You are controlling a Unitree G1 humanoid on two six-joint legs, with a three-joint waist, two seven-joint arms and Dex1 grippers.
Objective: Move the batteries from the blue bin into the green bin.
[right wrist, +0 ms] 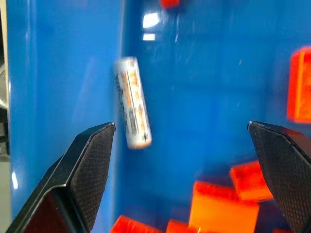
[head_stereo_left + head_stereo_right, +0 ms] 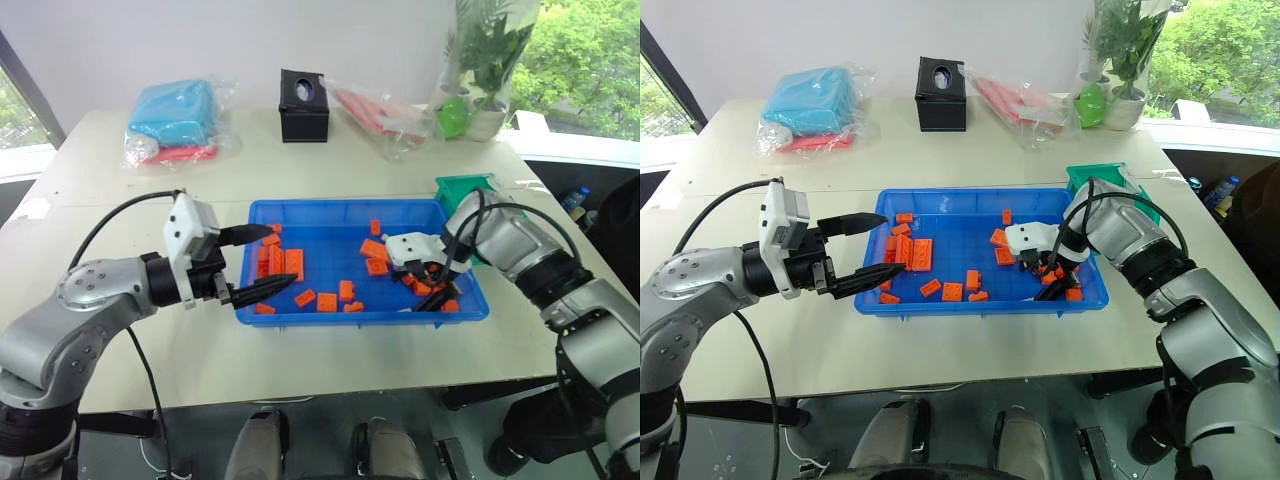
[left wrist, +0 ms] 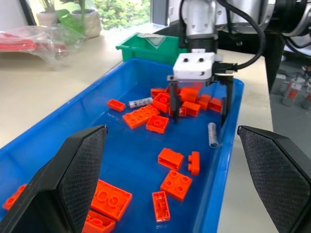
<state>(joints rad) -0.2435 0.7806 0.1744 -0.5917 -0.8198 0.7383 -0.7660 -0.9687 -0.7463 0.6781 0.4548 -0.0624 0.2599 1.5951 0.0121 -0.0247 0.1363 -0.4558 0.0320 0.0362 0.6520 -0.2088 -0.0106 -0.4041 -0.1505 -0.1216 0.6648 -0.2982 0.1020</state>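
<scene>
It looks like an office or lab room set up for robot trials: a plain beige worktop (image 2: 330, 165) stands against a white wall (image 2: 200, 40), with large windows (image 2: 590, 60) at the upper right showing trees outside, and a potted plant (image 2: 487, 60) near the sill.

Bright blue bin (image 2: 300, 215) holds orange blocks (image 2: 293, 262) and silver-grey batteries (image 3: 212, 134) with orange print; green bin (image 2: 462, 187); cream desk (image 2: 150, 200); black claw fingers (image 3: 77, 170).

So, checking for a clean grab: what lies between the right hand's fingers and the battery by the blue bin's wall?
Bare blue bin floor separates the open right hand from the battery, per the right wrist view.
</scene>
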